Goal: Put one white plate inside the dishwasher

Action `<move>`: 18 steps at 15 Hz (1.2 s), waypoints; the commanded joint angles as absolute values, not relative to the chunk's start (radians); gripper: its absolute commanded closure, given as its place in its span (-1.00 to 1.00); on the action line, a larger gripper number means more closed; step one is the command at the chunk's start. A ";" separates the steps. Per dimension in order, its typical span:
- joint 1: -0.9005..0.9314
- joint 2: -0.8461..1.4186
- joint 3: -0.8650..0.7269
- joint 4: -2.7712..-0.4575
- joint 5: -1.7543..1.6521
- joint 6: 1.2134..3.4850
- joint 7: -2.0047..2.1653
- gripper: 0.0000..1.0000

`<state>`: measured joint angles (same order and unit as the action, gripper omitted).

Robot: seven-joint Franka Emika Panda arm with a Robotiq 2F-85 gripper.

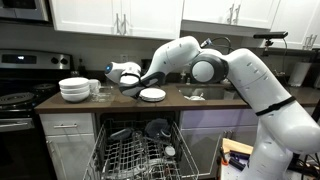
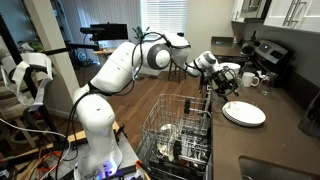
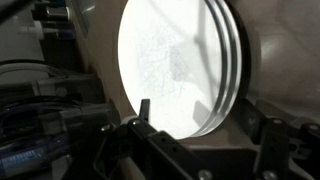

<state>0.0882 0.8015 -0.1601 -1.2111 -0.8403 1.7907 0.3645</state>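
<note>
A small stack of flat white plates (image 1: 152,95) lies on the dark counter above the dishwasher; it shows in both exterior views (image 2: 244,113). In the wrist view the white plate (image 3: 170,65) fills the middle, with two or three rims visible at its right edge. My gripper (image 1: 128,84) hovers just beside the stack (image 2: 224,86), low over the counter. Its jaws (image 3: 205,125) are open and empty, the fingers hanging above and just short of the plates' near edge. The dishwasher (image 1: 140,150) stands open below, its wire rack (image 2: 185,135) pulled out and holding some dishes.
A stack of deeper white bowls (image 1: 75,90) and glassware sit on the counter beside the black stove (image 1: 15,100). A sink (image 1: 205,93) lies under my arm. The dishwasher's open door and rack jut out in front of the cabinets.
</note>
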 commanded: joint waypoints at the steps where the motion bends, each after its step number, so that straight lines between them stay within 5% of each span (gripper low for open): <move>1: 0.100 0.812 -0.167 -1.184 -0.841 1.748 0.369 -0.80; 11: 0.100 0.792 -0.169 -1.204 -0.842 1.731 0.378 -0.99; 12: 0.100 0.791 -0.169 -1.206 -0.842 1.731 0.378 -0.91; 13: 0.100 0.789 -0.169 -1.208 -0.843 1.731 0.379 -0.49; 18: 0.099 0.786 -0.173 -1.210 -0.844 1.731 0.380 0.13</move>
